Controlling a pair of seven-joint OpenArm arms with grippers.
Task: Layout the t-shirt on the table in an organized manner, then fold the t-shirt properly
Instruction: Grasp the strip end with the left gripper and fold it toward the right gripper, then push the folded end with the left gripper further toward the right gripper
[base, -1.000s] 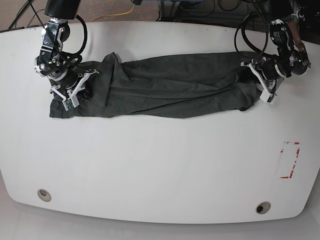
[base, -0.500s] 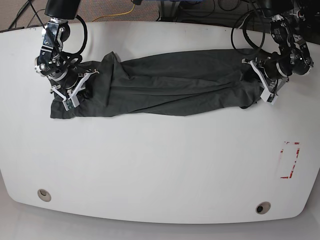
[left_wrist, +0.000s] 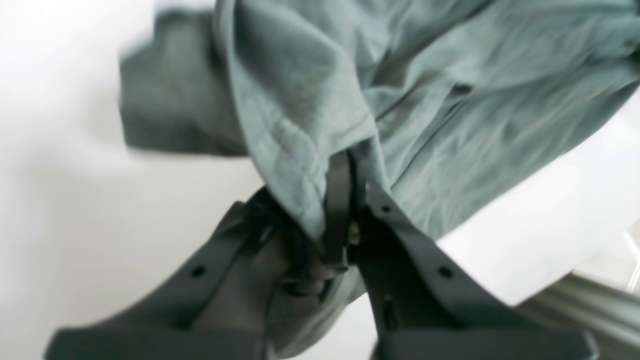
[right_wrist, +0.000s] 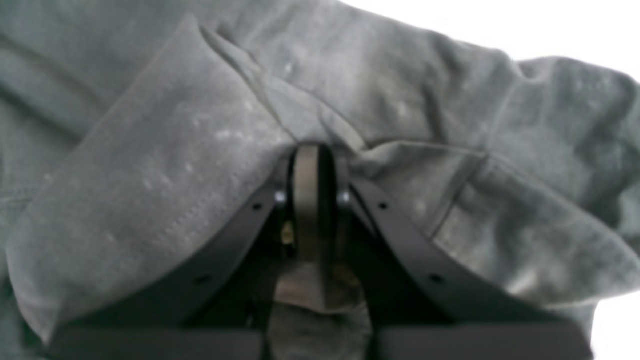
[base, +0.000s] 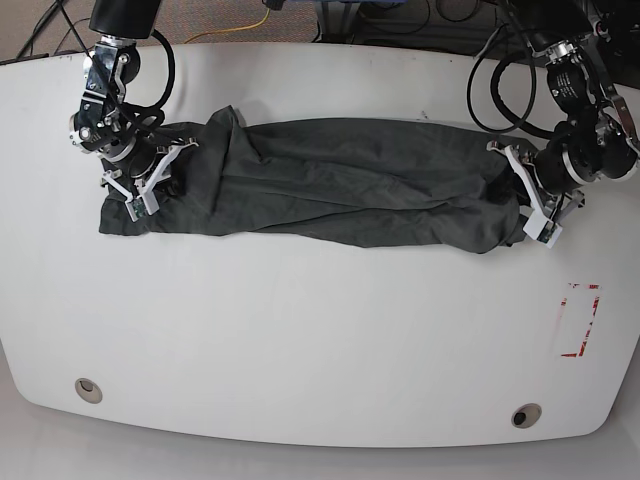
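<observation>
Left hand: the left hand (base: 537, 215) is closed on one end of the t-shirt (base: 330, 190), with cloth pinched between its fingers (left_wrist: 380, 210) in the left wrist view.
Right hand: the right hand (base: 140, 190) is clamped on the opposite end of the t-shirt, folds being bunched to both sides of its closed fingers (right_wrist: 260, 210).
Change: compared with a second ago, the left hand is seen lower and farther out along the table (base: 300, 340), and the end of the cloth it holds has been carried with it; the right hand is unmoved.
Meaning: the garment is judged to be in the course of being drawn out lengthwise; the layout step seems only partly done, and no folding is begun.
T-shirt position: the cloth is stretched as a long rumpled band between the two hands, lying on the far half of the table; a loose flap is seen just below the right hand.
Material: a soft, matte, dark charcoal-grey knit is shown, with long creases running hand to hand and a stitched hem near the right hand.
Table: a smooth white top with rounded edges is shown, with a red tape mark (base: 580, 320) not far from the left hand and round holes (base: 88, 389) near the front edge.
</observation>
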